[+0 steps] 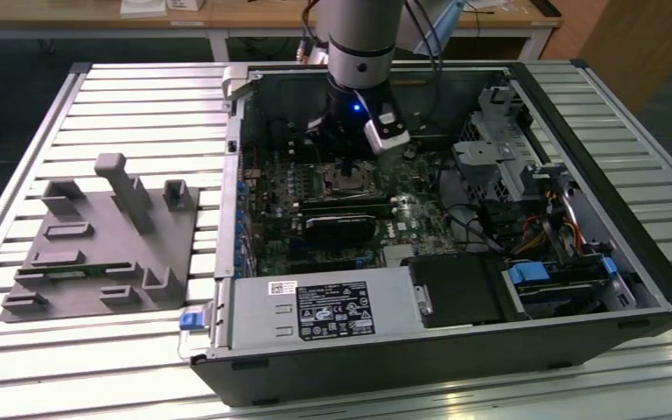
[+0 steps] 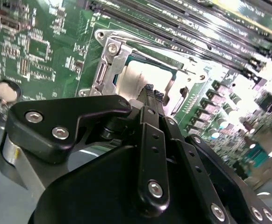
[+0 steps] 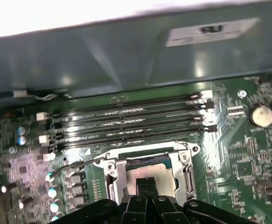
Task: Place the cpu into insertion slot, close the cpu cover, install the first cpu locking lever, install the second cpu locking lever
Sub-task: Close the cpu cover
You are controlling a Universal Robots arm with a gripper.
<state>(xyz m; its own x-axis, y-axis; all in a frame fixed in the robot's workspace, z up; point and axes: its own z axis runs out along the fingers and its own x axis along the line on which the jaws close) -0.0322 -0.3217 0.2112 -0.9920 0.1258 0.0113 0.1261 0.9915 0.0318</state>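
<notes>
Inside the open computer case, my gripper [image 1: 349, 163] hangs low over the insertion slot [image 1: 342, 183] on the green motherboard [image 1: 412, 219]. In both wrist views the black fingertips [image 3: 147, 185] are pressed together, shut with nothing between them, just above the cpu [image 3: 166, 175]. The cpu's pale metal face [image 2: 138, 77] lies in the slot, seen through the window of the cpu cover [image 3: 113, 179]. That silvery cover frame [image 2: 113, 58] lies flat around it. A thin wire locking lever [image 3: 75, 166] angles out from one corner of the socket.
Long black memory slots [image 3: 126, 122] run beside the socket, near the case wall [image 3: 126, 56]. A coin battery [image 3: 261, 115] sits on the board. The power supply [image 1: 312, 308], drive cage [image 1: 511, 157] and cables crowd the case. A grey fixture [image 1: 102, 245] sits on the exterior view's left.
</notes>
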